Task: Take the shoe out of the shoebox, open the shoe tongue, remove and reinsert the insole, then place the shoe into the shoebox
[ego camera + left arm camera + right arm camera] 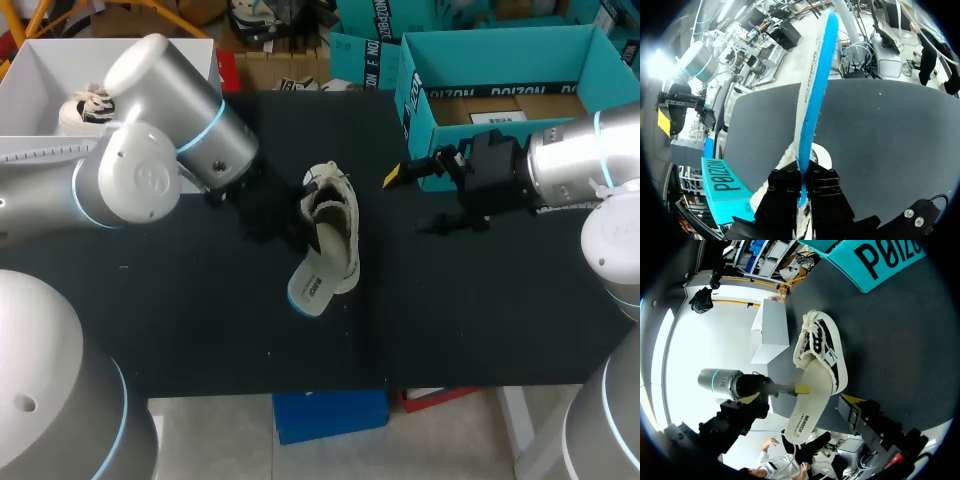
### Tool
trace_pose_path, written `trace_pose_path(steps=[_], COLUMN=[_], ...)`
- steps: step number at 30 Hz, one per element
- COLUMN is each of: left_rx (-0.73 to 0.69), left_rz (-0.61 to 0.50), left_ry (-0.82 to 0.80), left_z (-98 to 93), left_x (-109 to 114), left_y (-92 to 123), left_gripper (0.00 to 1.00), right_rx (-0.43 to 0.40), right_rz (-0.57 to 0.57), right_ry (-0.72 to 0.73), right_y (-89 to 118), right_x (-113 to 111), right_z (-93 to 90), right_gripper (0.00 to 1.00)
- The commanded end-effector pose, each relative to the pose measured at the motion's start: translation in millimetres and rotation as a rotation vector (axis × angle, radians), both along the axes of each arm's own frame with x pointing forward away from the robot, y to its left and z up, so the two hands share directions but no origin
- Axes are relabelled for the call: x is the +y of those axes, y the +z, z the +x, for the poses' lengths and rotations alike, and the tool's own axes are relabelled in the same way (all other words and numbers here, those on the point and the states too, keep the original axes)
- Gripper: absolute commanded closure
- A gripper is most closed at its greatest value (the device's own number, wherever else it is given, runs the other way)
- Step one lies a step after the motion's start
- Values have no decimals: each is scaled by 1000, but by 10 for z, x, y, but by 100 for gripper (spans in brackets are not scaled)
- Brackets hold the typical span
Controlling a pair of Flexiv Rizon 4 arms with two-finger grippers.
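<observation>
Head view: the teal shoebox (500,40) sits far right and a white box (40,60) far left, both apart from the cream, dark-panelled shoe (338,205) mid-table (500,320). The left gripper (802,175) is clamped on the blue-bottomed insole (320,280) sticking out of it. The right gripper (415,200) is spread wide and empty beside the shoebox.

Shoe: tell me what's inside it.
The insole sticks out of the shoe, pinched by the left gripper. Its far end is hidden inside the shoe; nothing else shows.

Cream shoe (340,212), blue-edged insole (313,287) half out; open teal shoebox (420,118) nearby
</observation>
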State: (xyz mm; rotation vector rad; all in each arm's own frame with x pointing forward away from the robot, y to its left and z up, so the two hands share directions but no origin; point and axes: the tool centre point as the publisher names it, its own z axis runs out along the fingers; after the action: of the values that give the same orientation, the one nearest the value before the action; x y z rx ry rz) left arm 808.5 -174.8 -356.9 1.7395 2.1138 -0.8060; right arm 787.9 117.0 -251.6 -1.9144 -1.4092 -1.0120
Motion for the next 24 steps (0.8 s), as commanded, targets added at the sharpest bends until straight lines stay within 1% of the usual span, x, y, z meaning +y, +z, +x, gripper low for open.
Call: trace_pose_path(steps=[1, 11, 19, 24], left_rx=[-25, -135, -146, -157], left_rz=[7, -29, -25, -19], left_ry=[-2, 15, 26, 36], left_z=[27, 222, 319, 387], left_x=[3, -76, -121, -145], left_y=[-88, -96, -118, -72], left_gripper=[100, 100, 100, 100], right_rx=[1, 1, 1, 1], right_rz=[-2, -2, -2, -2], right_ry=[-1, -1, -1, -1], right_y=[3, 3, 3, 3], right_x=[6, 6, 6, 6], right_z=[1, 1, 1, 1], right_gripper=[0, 0, 0, 0])
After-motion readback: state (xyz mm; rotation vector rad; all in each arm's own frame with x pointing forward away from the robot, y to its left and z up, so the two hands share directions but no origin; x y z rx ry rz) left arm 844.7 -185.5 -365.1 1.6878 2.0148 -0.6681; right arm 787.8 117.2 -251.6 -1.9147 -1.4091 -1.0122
